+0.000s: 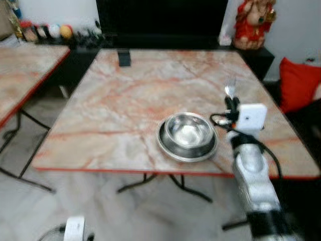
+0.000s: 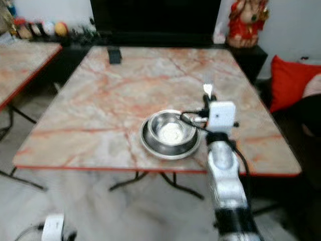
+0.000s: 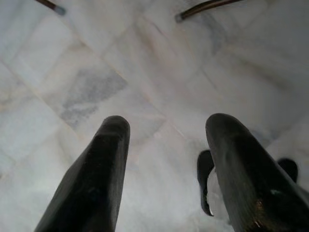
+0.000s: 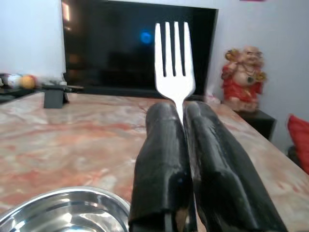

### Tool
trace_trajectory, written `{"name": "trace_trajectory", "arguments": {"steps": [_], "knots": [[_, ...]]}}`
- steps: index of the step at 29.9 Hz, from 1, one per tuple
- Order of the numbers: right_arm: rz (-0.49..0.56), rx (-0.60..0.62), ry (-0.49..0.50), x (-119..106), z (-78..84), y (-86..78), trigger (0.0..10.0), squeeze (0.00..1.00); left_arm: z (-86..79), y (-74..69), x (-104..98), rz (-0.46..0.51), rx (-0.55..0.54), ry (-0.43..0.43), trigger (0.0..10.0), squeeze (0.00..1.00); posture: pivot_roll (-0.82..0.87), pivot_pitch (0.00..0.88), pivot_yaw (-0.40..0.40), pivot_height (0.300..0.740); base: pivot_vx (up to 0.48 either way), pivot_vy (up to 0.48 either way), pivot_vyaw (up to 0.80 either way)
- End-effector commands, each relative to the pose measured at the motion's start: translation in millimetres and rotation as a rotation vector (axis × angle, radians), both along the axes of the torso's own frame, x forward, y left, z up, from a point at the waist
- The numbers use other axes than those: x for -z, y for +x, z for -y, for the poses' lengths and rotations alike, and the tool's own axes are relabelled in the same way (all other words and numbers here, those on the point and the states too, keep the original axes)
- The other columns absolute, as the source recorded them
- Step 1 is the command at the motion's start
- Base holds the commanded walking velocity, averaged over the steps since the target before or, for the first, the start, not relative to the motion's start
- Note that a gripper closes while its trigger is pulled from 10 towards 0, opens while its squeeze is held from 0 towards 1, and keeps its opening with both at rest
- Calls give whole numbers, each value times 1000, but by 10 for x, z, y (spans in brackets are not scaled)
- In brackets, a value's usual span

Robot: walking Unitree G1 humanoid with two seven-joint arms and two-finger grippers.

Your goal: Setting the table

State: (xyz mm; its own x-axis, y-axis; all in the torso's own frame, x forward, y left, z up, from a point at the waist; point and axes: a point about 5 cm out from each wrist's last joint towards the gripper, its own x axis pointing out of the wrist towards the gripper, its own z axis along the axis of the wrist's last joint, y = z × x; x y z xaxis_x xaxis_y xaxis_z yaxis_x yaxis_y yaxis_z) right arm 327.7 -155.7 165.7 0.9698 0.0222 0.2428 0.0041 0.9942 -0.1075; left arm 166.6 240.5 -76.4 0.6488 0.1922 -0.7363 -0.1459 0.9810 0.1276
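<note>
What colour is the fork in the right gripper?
Shiny silver; the fork shows best in the right wrist view.

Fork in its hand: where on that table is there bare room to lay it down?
The right hand holds the fork beside the bowl. The table is bare left of the bowl, and beyond it up to the small dark box. The front edge by the bowl is tightest.

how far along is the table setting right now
Done: a steel bowl sits on the marble table near its front edge. In hand: the right gripper is shut on a fork, tines up, above the table just right of the bowl. Left: setting the fork down; the left gripper hangs open over the floor.
</note>
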Motion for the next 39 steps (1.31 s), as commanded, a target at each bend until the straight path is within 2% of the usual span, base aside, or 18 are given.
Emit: {"name": "trace_trajectory", "arguments": {"steps": [1,22,26,29,39], "knots": [[14,17,-5,-42,61,4,10000,0,-28,-6,-5,-2,2,6,10000,0,-82,0,28,720,0,0,0],[-13,70,19,-25,128,44,10000,0,-49,-8,-12,11,-16,-26,10000,0,-80,0,33,720,0,0,0],[-16,48,15,-22,96,50,10000,0,-54,-5,-14,11,-20,-23,10000,0,-80,0,32,720,0,0,-744],[1,38,8,-48,74,48,10000,0,-66,-16,-11,7,-33,-24,10000,0,-80,0,31,720,0,0,0],[-6,41,15,-42,69,49,10000,0,-134,-180,44,-32,-98,-37,10000,0,-75,0,35,720,219,0,0]]}}
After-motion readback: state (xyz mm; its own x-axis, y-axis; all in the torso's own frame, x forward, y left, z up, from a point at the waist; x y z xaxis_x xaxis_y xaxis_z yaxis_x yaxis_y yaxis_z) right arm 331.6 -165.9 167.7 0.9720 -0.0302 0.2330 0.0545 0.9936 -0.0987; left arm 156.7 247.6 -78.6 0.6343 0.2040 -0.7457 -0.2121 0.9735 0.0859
